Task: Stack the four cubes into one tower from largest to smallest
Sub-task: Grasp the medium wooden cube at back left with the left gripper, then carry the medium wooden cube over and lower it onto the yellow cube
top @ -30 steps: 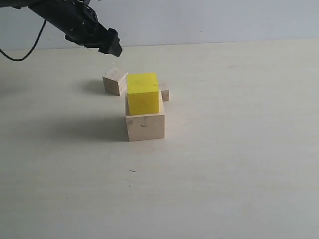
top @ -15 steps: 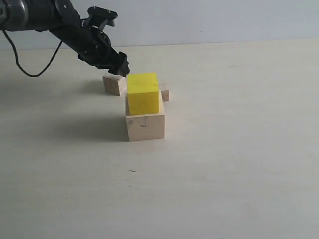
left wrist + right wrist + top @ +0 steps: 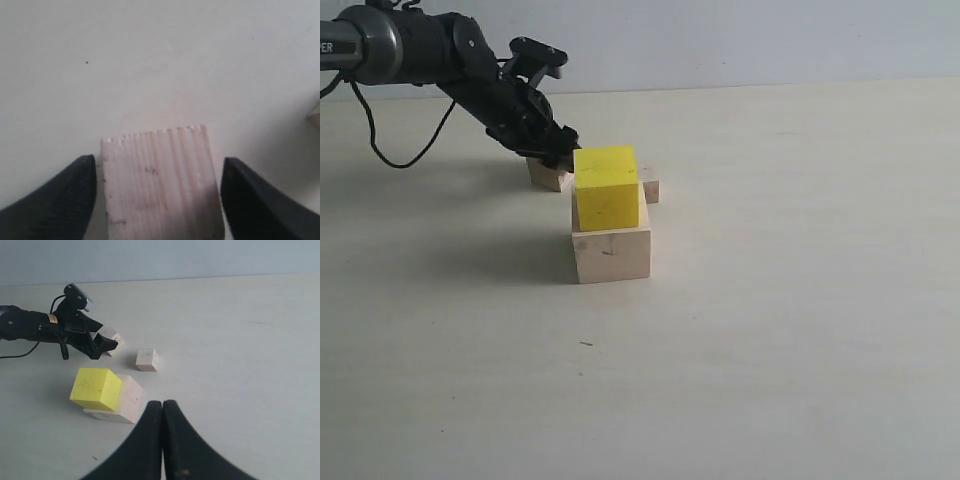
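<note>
Tabletop (image 3: 770, 350) of pale, cream-coloured board fills nearly the whole scene, matt and lightly streaked, with one small dark speck (image 3: 585, 344) near the front. At its far edge it meets a plain bluish-grey wall (image 3: 770, 40). Soft shadows fall to the left of the blocks and under the left arm, and a black cable (image 3: 380, 150) loops down from that arm over the surface. Near the middle of the table the largest cube (image 3: 611, 255) sits flat with the yellow cube (image 3: 608, 190) on top of it, set toward its front edge. Just behind this pair lies the smallest cube (image 3: 650, 188), partly hidden by the yellow one. To the left of it rests the plywood cube (image 3: 548, 175), on the table. The left gripper (image 3: 558, 152) is down over that plywood cube with its jaws apart, one dark finger (image 3: 60, 195) on each side and a thin gap showing between each finger and the wood. The right gripper (image 3: 163, 405) hangs well back from the blocks, its jaws pressed together on nothing.
</note>
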Motion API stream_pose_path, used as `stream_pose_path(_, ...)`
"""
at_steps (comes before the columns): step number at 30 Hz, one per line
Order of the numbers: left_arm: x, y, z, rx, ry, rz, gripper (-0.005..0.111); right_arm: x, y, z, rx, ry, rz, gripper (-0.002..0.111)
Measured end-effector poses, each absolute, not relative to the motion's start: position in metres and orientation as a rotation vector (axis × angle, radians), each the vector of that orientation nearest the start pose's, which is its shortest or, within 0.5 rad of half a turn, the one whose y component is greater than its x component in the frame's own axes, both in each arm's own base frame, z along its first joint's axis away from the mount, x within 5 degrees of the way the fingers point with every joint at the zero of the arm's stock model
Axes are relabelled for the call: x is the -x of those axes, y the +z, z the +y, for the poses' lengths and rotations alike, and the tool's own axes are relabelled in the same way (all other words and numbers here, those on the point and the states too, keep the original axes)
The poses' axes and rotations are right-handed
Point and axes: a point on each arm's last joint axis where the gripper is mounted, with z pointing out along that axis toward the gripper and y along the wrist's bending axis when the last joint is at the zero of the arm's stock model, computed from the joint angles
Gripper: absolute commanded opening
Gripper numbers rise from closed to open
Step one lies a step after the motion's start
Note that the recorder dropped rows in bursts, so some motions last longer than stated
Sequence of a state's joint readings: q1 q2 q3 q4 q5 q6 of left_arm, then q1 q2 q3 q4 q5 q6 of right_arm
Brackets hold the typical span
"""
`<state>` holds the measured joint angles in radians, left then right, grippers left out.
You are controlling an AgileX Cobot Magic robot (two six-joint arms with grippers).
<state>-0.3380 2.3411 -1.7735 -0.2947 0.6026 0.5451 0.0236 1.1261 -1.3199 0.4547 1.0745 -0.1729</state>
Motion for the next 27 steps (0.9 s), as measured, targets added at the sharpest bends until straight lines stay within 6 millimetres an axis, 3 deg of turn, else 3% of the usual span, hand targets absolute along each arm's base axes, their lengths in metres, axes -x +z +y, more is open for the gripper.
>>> stream_pose_path(5, -0.465, 0.132, -0.18, -0.873, -0.236, 2.491, 0.0, -0.209, 0.428, 0.04, 0.164, 0.499, 2.292, 0.0)
stream_pose_path(11, -0.455, 0.176, -0.175, -0.921, -0.205, 2.472, 0.0, -0.209, 0.428, 0.04, 0.165, 0.5, 2.294, 0.0)
stream_pose_path(22, -0.403, 0.311, -0.139, -0.926, -0.226, 2.423, 0.0, -0.209, 0.428, 0.04, 0.165, 0.5, 2.296, 0.0)
stream_pose_path(27, -0.379, 0.342, -0.14, -0.968, -0.327, 2.382, 0.0, -0.209, 0.428, 0.04, 0.165, 0.5, 2.296, 0.0)
